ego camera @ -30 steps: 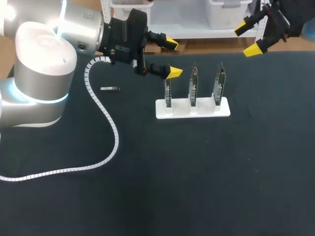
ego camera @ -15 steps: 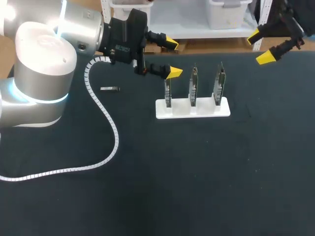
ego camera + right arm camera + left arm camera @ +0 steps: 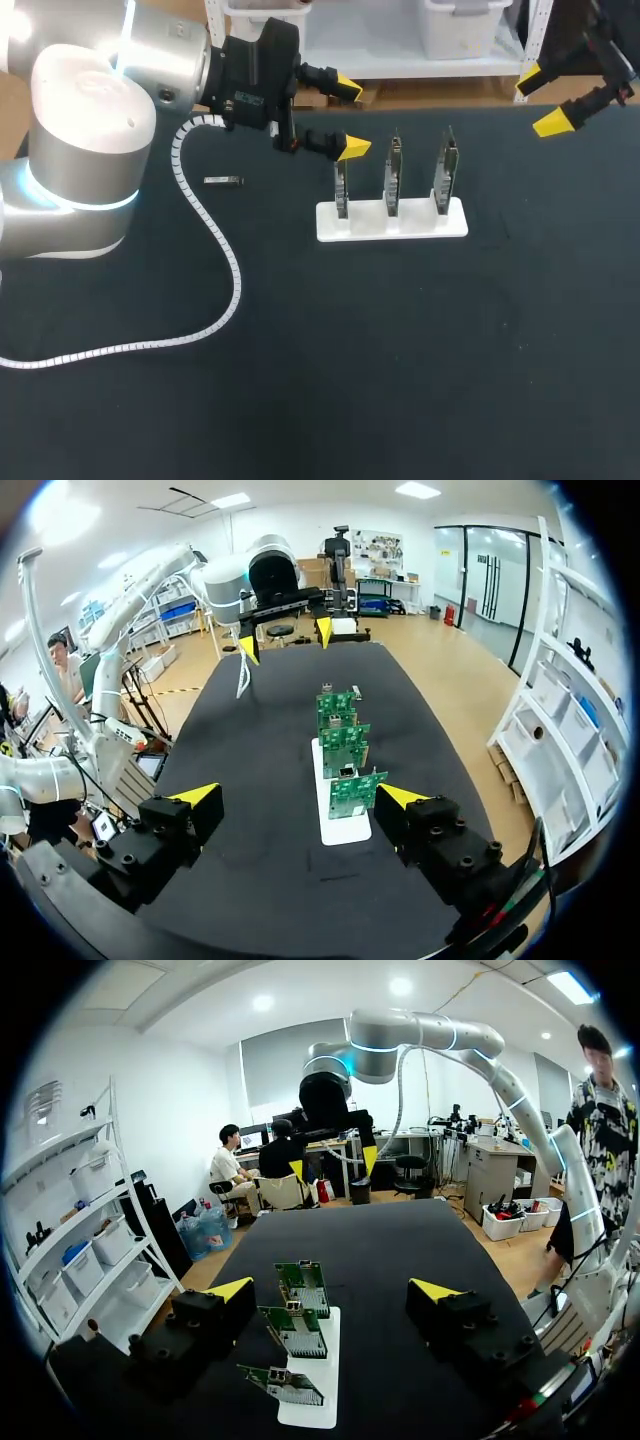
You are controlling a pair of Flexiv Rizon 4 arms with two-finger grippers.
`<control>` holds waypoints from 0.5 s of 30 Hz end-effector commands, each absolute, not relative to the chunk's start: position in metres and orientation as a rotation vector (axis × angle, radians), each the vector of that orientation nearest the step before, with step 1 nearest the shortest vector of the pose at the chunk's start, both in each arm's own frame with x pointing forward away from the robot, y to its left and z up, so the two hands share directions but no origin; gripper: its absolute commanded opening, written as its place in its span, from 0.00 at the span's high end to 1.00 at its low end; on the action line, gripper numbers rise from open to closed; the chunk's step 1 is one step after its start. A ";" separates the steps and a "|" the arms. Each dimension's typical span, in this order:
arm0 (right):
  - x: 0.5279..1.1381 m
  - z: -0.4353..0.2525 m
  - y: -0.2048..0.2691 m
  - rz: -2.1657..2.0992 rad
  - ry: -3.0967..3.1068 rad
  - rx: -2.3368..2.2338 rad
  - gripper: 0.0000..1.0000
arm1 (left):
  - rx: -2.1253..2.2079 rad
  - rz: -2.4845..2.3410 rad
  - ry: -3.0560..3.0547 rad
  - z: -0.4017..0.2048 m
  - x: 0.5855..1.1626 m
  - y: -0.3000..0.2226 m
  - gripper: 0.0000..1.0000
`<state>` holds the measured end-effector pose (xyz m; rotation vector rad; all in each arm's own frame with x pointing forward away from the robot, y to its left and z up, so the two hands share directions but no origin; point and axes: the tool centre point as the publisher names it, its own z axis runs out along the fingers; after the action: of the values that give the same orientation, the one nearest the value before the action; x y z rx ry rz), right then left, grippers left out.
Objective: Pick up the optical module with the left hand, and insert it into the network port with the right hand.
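Note:
The optical module (image 3: 223,181), a small grey bar, lies on the black table left of the white rack (image 3: 391,228), which holds three upright green port boards (image 3: 393,170). My left gripper (image 3: 346,117) hangs open and empty above the rack's left end, to the right of the module. My right gripper (image 3: 540,102) is open and empty over the table's far right edge. In the left wrist view the boards (image 3: 298,1328) stand under and ahead of the open left gripper (image 3: 333,1290). In the right wrist view the boards (image 3: 345,748) stand ahead of the open right gripper (image 3: 298,794).
A white spiral cable (image 3: 215,250) from my left arm trails across the table's left side, passing near the module. The large silver body of the left arm (image 3: 90,140) fills the back left corner. Black table surface (image 3: 420,360) spreads in front of the rack.
My right gripper has swung to the right and slightly forward, away from the rack, staying open. The left arm, module and rack have not moved.

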<state>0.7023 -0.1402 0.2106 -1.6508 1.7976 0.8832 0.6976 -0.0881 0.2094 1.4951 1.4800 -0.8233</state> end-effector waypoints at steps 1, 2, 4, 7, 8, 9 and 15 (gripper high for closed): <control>0.701 0.211 -0.140 0.880 1.799 -1.649 0.00 | 1.495 -0.819 1.487 0.210 0.697 -0.089 0.00; 0.701 0.211 -0.140 0.880 1.799 -1.649 0.00 | 1.495 -0.819 1.487 0.210 0.697 -0.089 0.00; 0.701 0.211 -0.140 0.880 1.799 -1.649 0.00 | 1.495 -0.819 1.487 0.210 0.697 -0.089 0.00; 0.701 0.211 -0.140 0.880 1.799 -1.649 0.00 | 1.495 -0.819 1.487 0.210 0.697 -0.089 0.00; 0.701 0.211 -0.140 0.880 1.799 -1.649 0.00 | 1.495 -0.819 1.487 0.210 0.697 -0.089 0.00; 0.701 0.211 -0.140 0.880 1.799 -1.649 0.00 | 1.495 -0.819 1.487 0.210 0.697 -0.089 0.00; 0.696 0.207 -0.130 0.942 1.732 -1.733 0.00 | 1.495 -0.819 1.487 0.210 0.697 -0.089 0.00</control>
<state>0.6906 -0.1321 0.2104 -1.7083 1.7508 0.9098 0.6976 -0.0881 0.2094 1.4951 1.4800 -0.8232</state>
